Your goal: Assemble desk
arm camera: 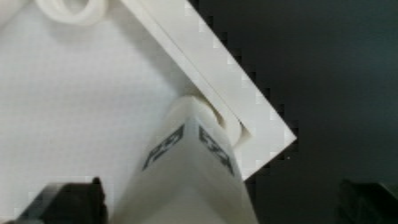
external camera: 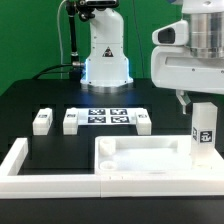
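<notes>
The white desk top (external camera: 150,160), a tray with a raised rim, lies at the front of the table. My gripper (external camera: 203,106) is open at one white block leg (external camera: 205,128), which stands upright at the top's corner on the exterior view's right. In the wrist view the leg (arm camera: 187,170) sits between my gripper (arm camera: 214,206) jaws, its end at a round socket (arm camera: 224,117) in the top's corner (arm camera: 107,110). Whether the leg touches the socket I cannot tell. Three more legs (external camera: 42,121) (external camera: 71,122) (external camera: 143,123) lie in a row behind the top.
The marker board (external camera: 103,117) lies flat between the loose legs. Long white bars (external camera: 20,165) form a border along the front and the exterior view's left. The robot base (external camera: 105,55) stands at the back. The table is black.
</notes>
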Controlling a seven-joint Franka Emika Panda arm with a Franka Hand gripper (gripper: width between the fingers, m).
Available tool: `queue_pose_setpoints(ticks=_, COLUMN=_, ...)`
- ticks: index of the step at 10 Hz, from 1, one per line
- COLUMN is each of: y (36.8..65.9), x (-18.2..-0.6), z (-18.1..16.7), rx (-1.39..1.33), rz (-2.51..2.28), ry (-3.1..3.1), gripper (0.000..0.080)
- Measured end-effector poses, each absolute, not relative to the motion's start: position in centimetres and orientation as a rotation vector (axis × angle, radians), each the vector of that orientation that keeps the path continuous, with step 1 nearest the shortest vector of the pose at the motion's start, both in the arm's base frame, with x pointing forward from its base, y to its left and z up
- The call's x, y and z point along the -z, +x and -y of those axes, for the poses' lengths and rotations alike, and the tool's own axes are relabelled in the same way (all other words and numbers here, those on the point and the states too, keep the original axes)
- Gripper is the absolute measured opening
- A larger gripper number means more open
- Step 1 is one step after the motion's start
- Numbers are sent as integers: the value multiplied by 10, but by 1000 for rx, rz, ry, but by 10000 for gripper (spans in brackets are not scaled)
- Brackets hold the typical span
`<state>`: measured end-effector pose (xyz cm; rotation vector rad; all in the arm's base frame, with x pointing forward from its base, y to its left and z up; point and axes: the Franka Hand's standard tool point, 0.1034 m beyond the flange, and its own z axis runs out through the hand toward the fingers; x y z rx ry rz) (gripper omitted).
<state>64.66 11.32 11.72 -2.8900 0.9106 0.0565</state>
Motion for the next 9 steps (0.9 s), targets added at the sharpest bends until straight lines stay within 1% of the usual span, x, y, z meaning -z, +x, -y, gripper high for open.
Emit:
queue_pose_setpoints(ticks=2, y=647, x=-116, z=-107, rx=-9, rz=-371, ry=-3057, gripper=649)
queue_pose_setpoints(ticks=3, y=649, x=-117, z=-107, rx=16, rz=-186, ry=-3090, gripper=649)
queue_pose_setpoints(ticks=4, y=651, x=-118, z=-109, rx=34, rz=-175, ry=-3084, gripper=649)
queue_pose_setpoints(ticks=5, y=651, x=-118, z=-109, rx=31, rz=-249, ry=-3078, gripper=521)
queue_pose_setpoints(ticks=6, y=651, x=-118, z=-109, rx=31, rz=-244, ry=-3079, gripper=521)
queue_pose_setpoints(ticks=7, y=651, x=-118, z=-109, rx=27, rz=-333, ry=-3066, gripper=382)
queue_pose_setpoints(ticks=8, y=651, x=-117, z=-107, rx=23, rz=-465, ry=-3050, gripper=291)
queue_pose_setpoints(ticks=9, y=651, x=-117, z=-107, rx=20, rz=-574, ry=-3031, gripper=291)
